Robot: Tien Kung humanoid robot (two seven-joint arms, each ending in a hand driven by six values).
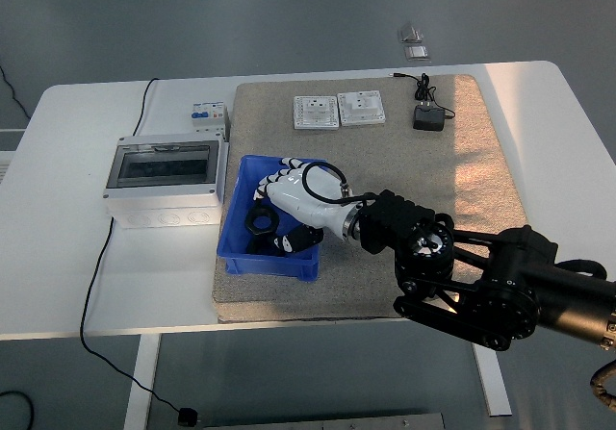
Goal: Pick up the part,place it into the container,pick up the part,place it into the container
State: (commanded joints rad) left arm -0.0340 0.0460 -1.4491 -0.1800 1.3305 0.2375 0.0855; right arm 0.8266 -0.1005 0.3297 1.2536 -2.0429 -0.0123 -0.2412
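Note:
A blue container (235, 250) sits at the left edge of the beige mat (472, 189). My right hand (292, 202), white with a black arm, reaches from the lower right into the container. Its fingers are curled around a black part (302, 240) held low inside the container. Another black ring-shaped part (259, 222) lies in the container by the fingertips. The hand hides much of the container's inside. The left arm does not show.
A grey distribution box (162, 180) with a clear lid stands left of the container, with a small circuit breaker (210, 118) behind it. Two white sockets (339, 110) and a black adapter (428, 118) lie at the mat's far edge. A black cable (96, 276) hangs off the table's front.

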